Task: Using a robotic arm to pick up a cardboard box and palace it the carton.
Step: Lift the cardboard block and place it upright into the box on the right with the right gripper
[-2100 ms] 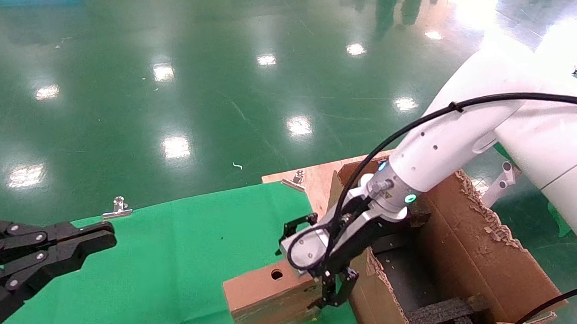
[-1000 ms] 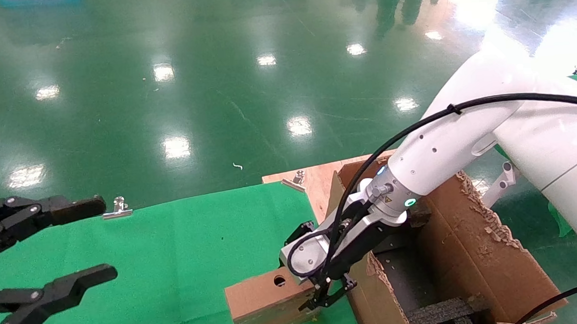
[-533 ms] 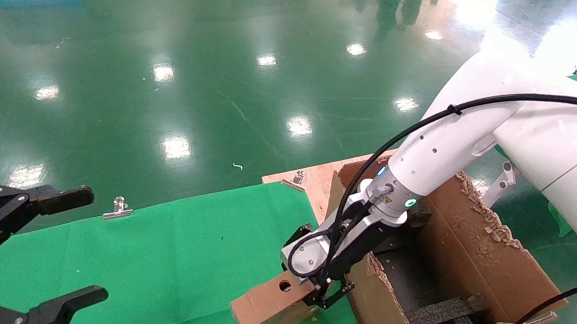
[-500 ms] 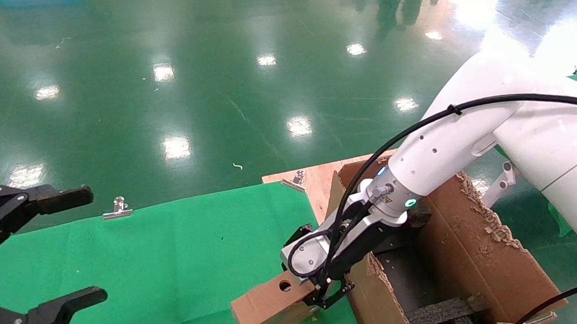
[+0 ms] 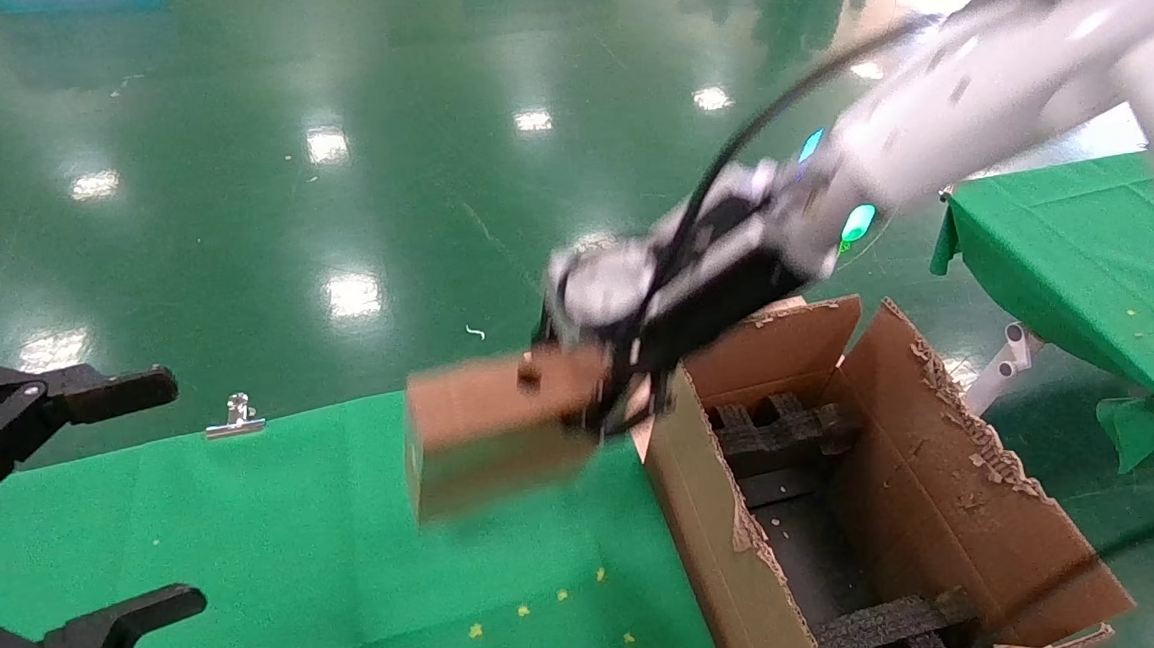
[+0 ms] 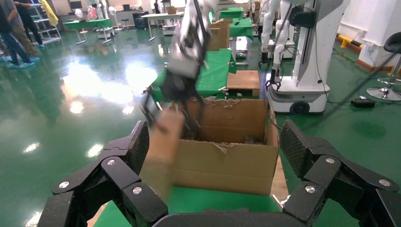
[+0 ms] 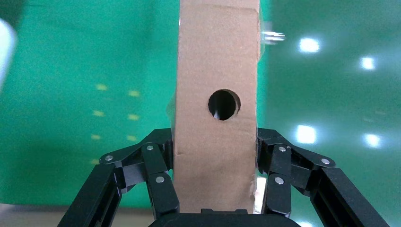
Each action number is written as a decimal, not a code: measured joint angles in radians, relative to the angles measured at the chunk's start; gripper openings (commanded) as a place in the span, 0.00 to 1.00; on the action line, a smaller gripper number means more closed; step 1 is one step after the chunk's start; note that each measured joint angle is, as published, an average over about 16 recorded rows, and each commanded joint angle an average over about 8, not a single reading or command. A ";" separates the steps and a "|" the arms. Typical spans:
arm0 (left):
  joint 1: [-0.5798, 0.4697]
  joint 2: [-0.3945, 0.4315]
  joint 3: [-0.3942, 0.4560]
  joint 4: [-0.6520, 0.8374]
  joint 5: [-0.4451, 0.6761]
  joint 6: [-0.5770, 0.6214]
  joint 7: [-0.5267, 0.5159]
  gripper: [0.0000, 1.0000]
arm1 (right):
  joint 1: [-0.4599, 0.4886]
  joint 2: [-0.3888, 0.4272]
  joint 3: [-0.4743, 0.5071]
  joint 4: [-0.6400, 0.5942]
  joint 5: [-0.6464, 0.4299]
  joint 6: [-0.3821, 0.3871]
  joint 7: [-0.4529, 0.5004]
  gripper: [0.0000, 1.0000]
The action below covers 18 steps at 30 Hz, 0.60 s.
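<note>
My right gripper (image 5: 611, 387) on the white arm is shut on one end of the small cardboard box (image 5: 488, 425) and holds it in the air above the green cloth, just left of the carton (image 5: 879, 506). In the right wrist view the box (image 7: 215, 113) with its round hole sits clamped between the gripper's fingers (image 7: 158, 175). The carton stands open with black foam inserts inside. My left gripper (image 5: 87, 504) is open and empty at the far left. In the left wrist view the box (image 6: 163, 151) hangs in front of the carton (image 6: 227, 156).
A green cloth (image 5: 250, 544) covers the table. A metal clip (image 5: 234, 417) holds its far edge. A second green-covered table (image 5: 1094, 262) stands at the right behind the carton. The shiny green floor lies beyond.
My right gripper has lifted the cardboard box off the cloth, up and away from me. The carton's inside now shows. My left gripper has opened.
</note>
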 measured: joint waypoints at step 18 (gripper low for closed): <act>0.000 0.000 0.000 0.000 0.000 0.000 0.000 1.00 | 0.264 0.157 -0.190 -0.192 0.126 -0.022 -0.072 0.00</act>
